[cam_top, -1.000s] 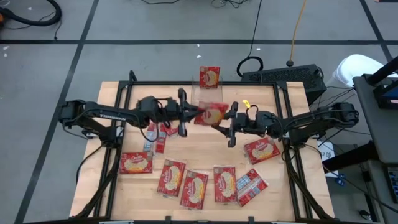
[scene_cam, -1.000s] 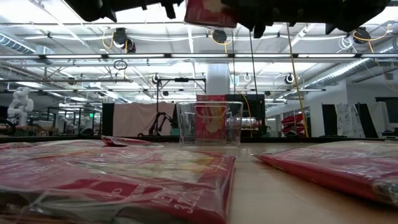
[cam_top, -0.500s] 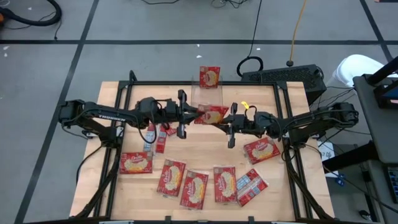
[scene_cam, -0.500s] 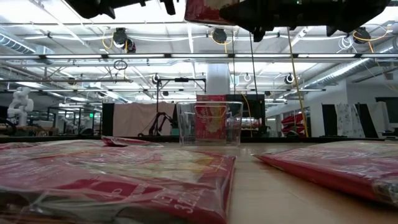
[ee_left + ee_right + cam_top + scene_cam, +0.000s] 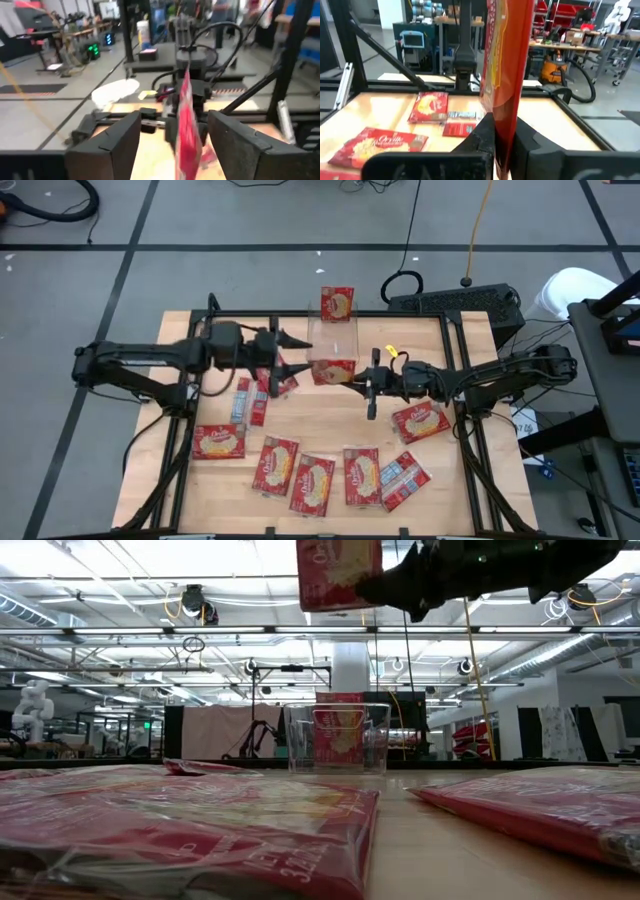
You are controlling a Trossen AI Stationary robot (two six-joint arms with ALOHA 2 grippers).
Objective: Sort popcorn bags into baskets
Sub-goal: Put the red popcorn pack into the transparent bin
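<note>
One red popcorn bag (image 5: 335,370) hangs above the table's middle, just near of the clear basket (image 5: 335,335). My right gripper (image 5: 362,382) is shut on it and points level toward the table's left. My left gripper (image 5: 292,354) stands open to the bag's left, apart from it. In the left wrist view the bag (image 5: 187,125) shows edge-on beyond the open fingers. In the low view the bag (image 5: 338,570) hangs high above the basket (image 5: 338,738). Several more bags (image 5: 313,483) lie flat on the near half of the table. My right gripper pinches the bag's right-hand edge (image 5: 501,131) between its two fingers (image 5: 482,136). The fingers come level from the table's right. The bag stands on edge, about upright, its face toward the near side, lifted clear of table and basket.
Another red bag (image 5: 337,302) shows just beyond the basket at the table's far edge. Bags lie at the left (image 5: 218,442) (image 5: 250,400) and right (image 5: 421,422) of the near half. A black frame (image 5: 455,330) borders the table. Bare wood lies between the grippers and those bags.
My right gripper has shut on the bag. My left gripper, which held it, has opened, let go, and drawn back toward the table's left edge and up. The bag has stayed above the table's middle, turning more upright.
</note>
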